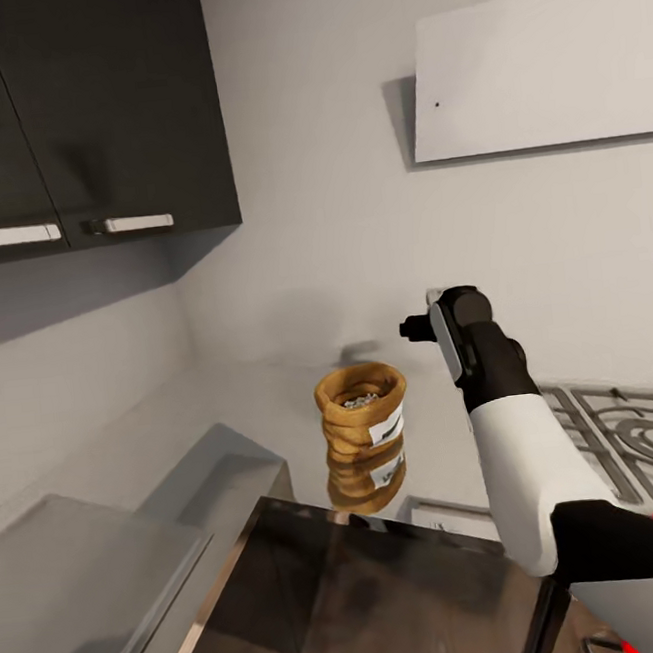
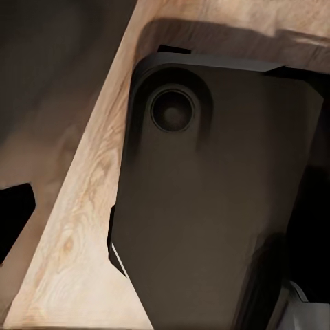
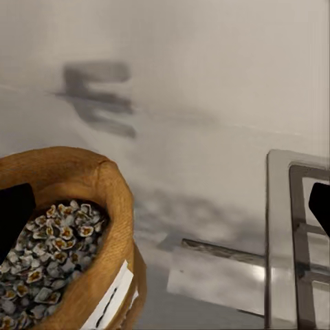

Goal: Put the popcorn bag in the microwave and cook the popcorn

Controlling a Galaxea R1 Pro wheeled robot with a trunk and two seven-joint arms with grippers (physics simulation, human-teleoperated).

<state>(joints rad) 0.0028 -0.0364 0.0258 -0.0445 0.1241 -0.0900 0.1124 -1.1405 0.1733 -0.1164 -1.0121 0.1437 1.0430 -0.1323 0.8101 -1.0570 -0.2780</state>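
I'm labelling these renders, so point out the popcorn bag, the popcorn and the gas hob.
popcorn bag (image 1: 362, 425): head view, burlap side below the rolled rim.
popcorn (image 3: 48, 251): right wrist view, kernels in the sack's mouth.
gas hob (image 1: 630, 440): head view, grate.

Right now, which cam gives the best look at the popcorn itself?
Right wrist view: it looks into the popcorn bag, showing individual pieces of popcorn. Head view shows the whole bag on the countertop, the kernels just a small pale patch. Left wrist view shows dark housing and wood.

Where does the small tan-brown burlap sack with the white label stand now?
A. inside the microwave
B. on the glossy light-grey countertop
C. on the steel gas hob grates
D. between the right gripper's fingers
B: the small tan-brown burlap sack stands upright on the glossy light-grey countertop, mirrored in its surface, left of the steel hob.
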